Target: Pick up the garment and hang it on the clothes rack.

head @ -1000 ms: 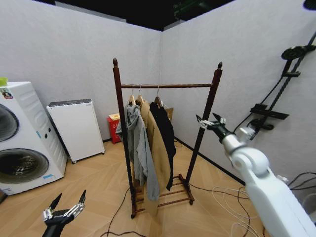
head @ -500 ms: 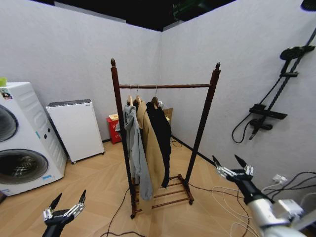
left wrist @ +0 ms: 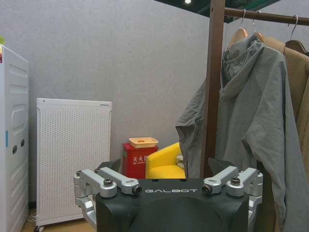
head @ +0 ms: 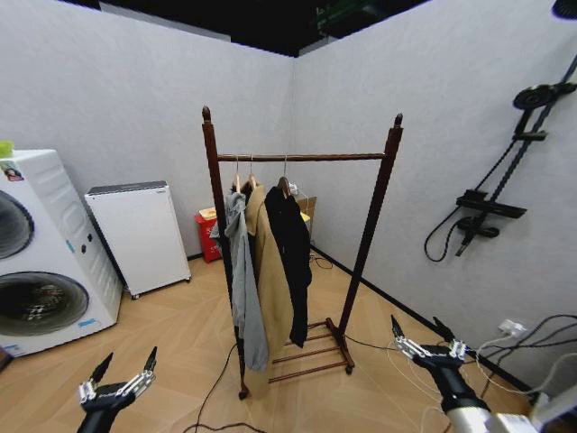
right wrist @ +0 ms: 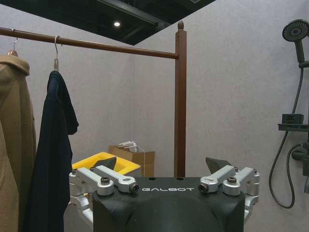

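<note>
The garment (head: 290,253), a black jacket, hangs from a hanger on the top bar of the clothes rack (head: 306,157), rightmost of three hung pieces. In the right wrist view the garment (right wrist: 50,159) hangs left of the rack's post (right wrist: 180,101). My right gripper (head: 416,327) is open and empty, low at the right and well clear of the rack; its fingers (right wrist: 217,164) stand spread. Low at the left, my left gripper (head: 128,361) is open and empty too. It faces the rack's other post (left wrist: 212,87).
A grey hooded jacket (head: 242,271) and a tan coat (head: 269,262) share the bar. A washing machine (head: 36,262), a white appliance (head: 140,234) and a red box (head: 207,233) line the left wall. A shower fixture (head: 487,207) hangs on the right wall. Cables (head: 424,361) lie on the floor.
My right arm has dropped from shoulder height beside the rack's right post to low at the right, gripper still open. The hung clothes have swung slightly. The left gripper has not moved.
</note>
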{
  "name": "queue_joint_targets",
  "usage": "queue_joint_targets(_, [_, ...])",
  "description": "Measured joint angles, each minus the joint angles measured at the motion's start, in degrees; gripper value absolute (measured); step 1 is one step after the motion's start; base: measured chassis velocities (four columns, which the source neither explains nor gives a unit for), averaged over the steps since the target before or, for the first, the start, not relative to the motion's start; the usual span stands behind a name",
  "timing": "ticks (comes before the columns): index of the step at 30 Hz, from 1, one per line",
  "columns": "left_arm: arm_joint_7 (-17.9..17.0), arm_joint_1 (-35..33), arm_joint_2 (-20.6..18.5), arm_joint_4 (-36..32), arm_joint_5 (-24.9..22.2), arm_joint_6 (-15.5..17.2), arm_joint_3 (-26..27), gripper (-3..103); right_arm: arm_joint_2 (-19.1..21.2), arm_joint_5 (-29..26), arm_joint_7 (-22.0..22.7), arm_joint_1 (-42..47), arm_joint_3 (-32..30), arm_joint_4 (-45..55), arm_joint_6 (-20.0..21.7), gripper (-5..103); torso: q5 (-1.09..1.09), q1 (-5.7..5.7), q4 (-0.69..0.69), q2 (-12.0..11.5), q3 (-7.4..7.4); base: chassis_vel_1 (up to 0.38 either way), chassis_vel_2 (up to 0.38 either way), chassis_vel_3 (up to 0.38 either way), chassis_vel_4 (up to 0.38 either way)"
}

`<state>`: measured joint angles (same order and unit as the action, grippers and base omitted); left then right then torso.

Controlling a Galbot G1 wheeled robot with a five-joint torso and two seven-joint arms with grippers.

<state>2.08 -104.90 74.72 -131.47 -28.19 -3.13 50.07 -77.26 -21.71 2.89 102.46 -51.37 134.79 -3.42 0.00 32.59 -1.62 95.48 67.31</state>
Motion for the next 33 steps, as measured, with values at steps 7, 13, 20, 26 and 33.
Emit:
queue_joint_targets(7, [0.0,0.0,0.0,0.0,0.0,0.0,0.0,100,0.1,-0.02,0.02,-0.23,0.05,-0.09,0.05,100,0.0,0.0,0.0,0.0,0.0,0.0,0.0,0.0,0.0])
queue_joint_targets(13, [0.0,0.0,0.0,0.0,0.0,0.0,0.0,100,0.14,-0.06,0.02,-0.35,0.08,-0.15,0.16,100,0.0,0.0,0.0,0.0,0.0,0.0,0.0,0.0,0.0])
queue_joint_targets(20, [0.0,0.0,0.0,0.0,0.0,0.0,0.0,100,0.18,-0.1,0.02,-0.43,0.1,-0.18,0.24,100,0.01,0.0,0.0,0.0,0.0,0.0,0.0,0.0,0.0])
queue_joint_targets(26, [0.0,0.0,0.0,0.0,0.0,0.0,0.0,100,0.2,-0.12,0.02,-0.46,0.12,-0.2,0.29,100,0.02,0.0,0.0,0.0,0.0,0.0,0.0,0.0,0.0])
queue_joint_targets(33, [0.0,0.0,0.0,0.0,0.0,0.0,0.0,100,0.21,-0.16,0.0,-0.48,0.13,-0.22,0.33,100,0.0,0.0,0.0,0.0,0.0,-0.025,-0.022,-0.023,-0.023])
